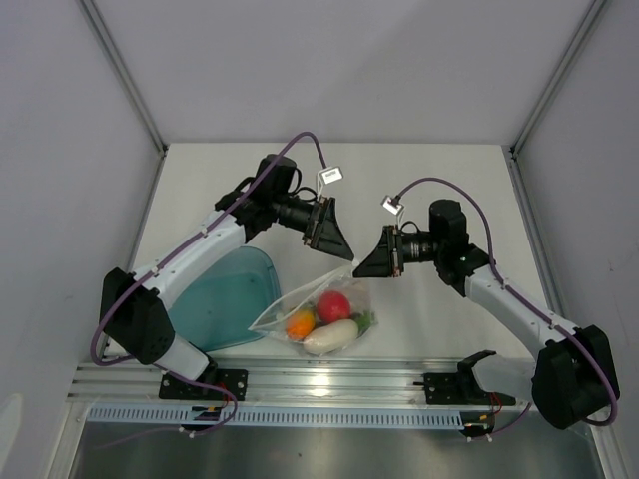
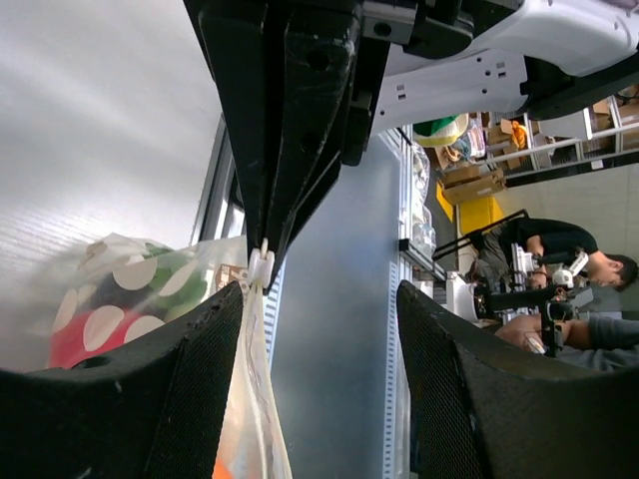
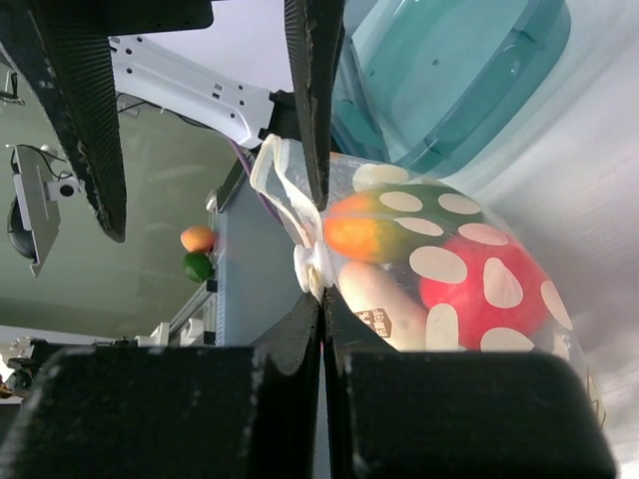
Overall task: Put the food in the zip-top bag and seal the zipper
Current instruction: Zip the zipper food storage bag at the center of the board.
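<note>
Finds zip-top bag (image 1: 319, 311) on worktop (image 1: 449, 190) near its front edge, food (image 1: 333, 304) inside, long axis left-right, zipper (image 3: 312, 261) edge raised upward. Notes right claw (image 3: 321, 299) clamped on zipper, left claw (image 2: 319, 299) apart, astride it.

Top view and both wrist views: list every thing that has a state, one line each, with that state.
left gripper: open, fingers either side of the bag's mouth edge
right gripper: shut on the zipper
zipper: pinched at one point; sealed along its length, cannot tell
zip-top bag: holds the food
food: inside the bag
teal tray: upright, no food showing in it
</note>
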Available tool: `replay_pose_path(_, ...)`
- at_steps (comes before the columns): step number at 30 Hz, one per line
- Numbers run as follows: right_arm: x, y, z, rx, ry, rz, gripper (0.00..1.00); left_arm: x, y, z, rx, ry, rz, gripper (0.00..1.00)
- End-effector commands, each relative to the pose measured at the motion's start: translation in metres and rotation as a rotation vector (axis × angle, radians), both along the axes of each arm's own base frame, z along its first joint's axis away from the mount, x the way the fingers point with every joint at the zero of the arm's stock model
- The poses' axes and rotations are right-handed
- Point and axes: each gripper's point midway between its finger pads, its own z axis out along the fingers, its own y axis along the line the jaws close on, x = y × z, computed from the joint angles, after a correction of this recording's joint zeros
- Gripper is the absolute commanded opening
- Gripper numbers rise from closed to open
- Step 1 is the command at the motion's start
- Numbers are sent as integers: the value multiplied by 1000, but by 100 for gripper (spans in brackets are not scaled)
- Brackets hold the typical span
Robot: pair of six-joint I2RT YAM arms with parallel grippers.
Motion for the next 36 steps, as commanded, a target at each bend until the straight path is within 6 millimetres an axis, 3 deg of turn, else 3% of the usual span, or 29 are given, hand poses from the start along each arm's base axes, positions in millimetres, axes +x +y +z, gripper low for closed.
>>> replay_pose_path(1, -4, 0, 14, 30, -36, -5, 0, 5, -5, 20, -66, -31, -11, 65)
replay_pose_path(17, -6, 3, 16, 62, 35, 14, 0, 0, -15, -5, 6, -33, -9, 64)
replay_pose_path(30, -5, 4, 12, 50, 57, 5, 0, -8, -18, -13, 12, -18, -31, 41)
replay_pose_path(36, -4, 4, 14, 49, 56, -4, 0, -13, -18, -14, 7, -10, -41, 36)
